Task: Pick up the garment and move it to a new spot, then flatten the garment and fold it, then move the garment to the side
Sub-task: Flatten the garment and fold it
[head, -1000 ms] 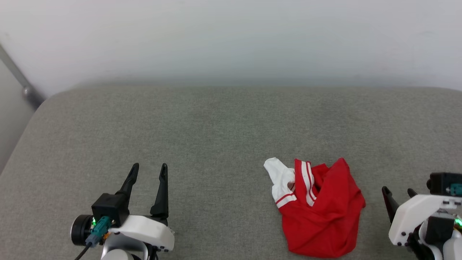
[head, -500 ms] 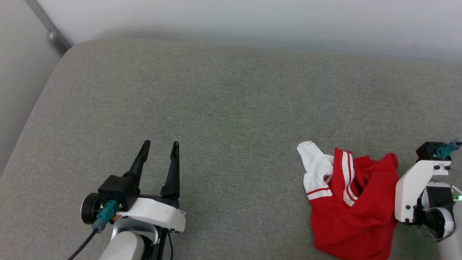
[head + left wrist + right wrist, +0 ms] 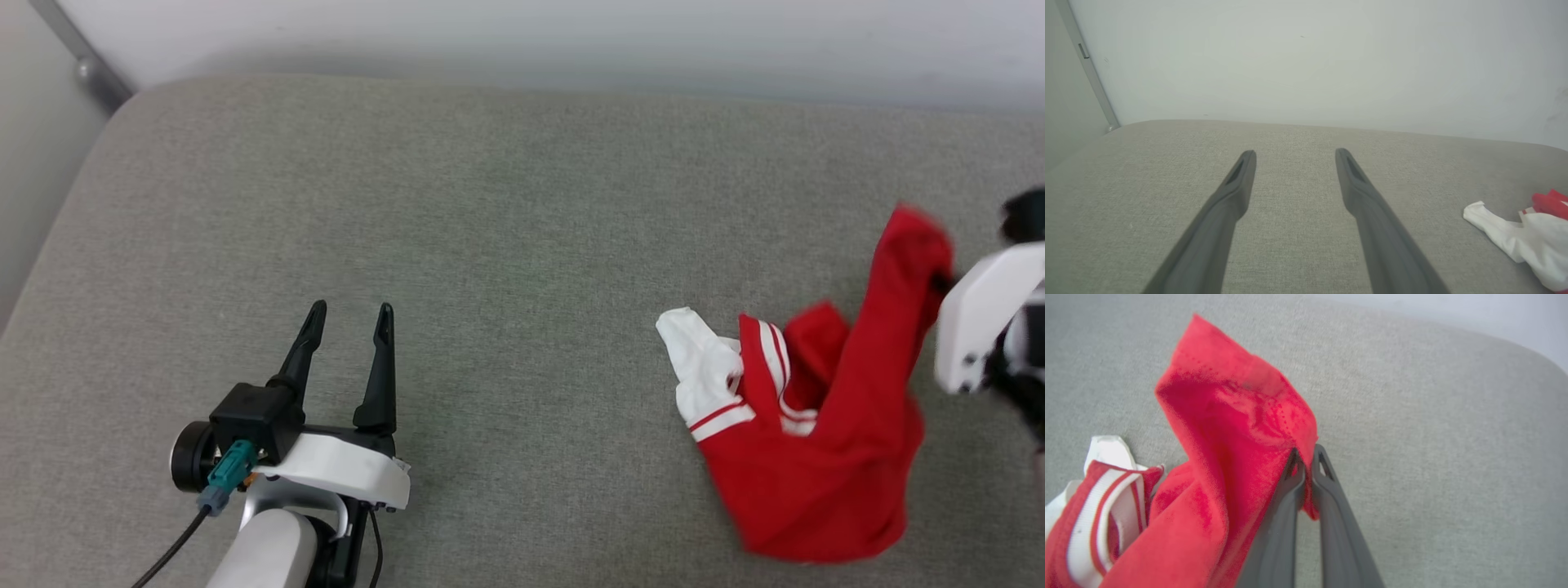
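Garment [image 3: 816,465] lies crumpled at lower right of the head view on grey cushion [image 3: 490,245], one red edge lifted and pinched by right gripper [image 3: 1306,455]; left gripper [image 3: 350,310] gapes empty at lower left.

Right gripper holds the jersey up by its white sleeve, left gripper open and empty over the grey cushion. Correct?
Not by the sleeve: the right wrist view shows the right gripper shut on a red edge of the jersey; the white sleeve lies on the grey cushion. The left gripper is open and empty.
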Controlling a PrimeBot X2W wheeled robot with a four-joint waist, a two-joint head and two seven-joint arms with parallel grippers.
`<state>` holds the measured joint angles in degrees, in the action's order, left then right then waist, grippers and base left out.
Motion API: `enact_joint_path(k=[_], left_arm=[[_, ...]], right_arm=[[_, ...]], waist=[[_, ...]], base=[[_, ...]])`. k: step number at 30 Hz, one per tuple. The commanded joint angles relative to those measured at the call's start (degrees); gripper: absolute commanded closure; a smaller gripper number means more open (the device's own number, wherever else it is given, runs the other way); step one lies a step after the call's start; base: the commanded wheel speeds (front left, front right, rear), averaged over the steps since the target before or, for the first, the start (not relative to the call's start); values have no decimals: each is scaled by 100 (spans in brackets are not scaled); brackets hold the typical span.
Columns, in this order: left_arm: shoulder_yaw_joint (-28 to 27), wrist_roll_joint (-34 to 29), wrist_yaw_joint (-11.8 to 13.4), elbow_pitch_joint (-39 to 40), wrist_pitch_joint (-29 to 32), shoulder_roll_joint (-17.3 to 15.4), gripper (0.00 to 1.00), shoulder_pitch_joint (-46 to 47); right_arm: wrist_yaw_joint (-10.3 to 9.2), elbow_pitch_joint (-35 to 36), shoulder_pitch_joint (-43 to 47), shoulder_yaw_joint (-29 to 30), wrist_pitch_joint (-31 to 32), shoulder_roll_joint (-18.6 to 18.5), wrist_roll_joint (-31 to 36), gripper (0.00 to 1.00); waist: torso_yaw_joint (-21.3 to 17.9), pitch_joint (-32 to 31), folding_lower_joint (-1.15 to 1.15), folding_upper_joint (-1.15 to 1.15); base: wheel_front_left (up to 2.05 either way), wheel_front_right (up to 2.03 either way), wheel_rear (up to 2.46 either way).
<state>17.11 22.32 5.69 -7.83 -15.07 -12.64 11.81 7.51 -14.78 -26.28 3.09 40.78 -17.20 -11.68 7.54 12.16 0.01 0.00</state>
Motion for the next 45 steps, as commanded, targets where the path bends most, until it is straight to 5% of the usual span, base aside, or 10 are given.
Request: enact_joint_path(k=[1, 8, 18, 19, 20, 31, 45], left_arm=[[-25, -56, -17, 19, -13, 2, 0, 61], [-87, -109, -101, 7, -13, 48, 0, 152], [-197, -171, -144, -95, -13, 124, 0, 100], [-216, -176, -147, -109, -13, 120, 0, 95], [-233, -180, -148, -122, -13, 114, 0, 87], [-301, -162, -63, -323, 1, 51, 0, -271], [-221, -102, 126, -180, 345, -82, 0, -919]], right_arm=[[-4, 52, -264, 119, -186, -84, 102, 100], [-4, -272, -655, 1486, -897, -199, 660, 100], [-3, -1299, 391, 3088, -1624, 422, 1088, 100], [-4, -1368, 423, 3133, -1778, 494, 1068, 66], [-4, -1428, 451, 3155, -1947, 520, 1047, 0], [-4, -810, 923, 2622, -4137, 778, 1165, 0], [-4, 1066, 2751, 725, -4251, 1360, 958, 0]], waist=[[-80, 102, -1, 0], [-175, 312, -1, 0], [-279, 338, -1, 0], [-296, 329, -1, 0], [-313, 314, -1, 0], [-398, -482, -1, 0], [-540, -1256, -1, 0]], base=[[0, 0, 0], [0, 0, 0], [0, 0, 0], [0, 0, 0], [0, 0, 0], [0, 0, 0], [0, 0, 0]])
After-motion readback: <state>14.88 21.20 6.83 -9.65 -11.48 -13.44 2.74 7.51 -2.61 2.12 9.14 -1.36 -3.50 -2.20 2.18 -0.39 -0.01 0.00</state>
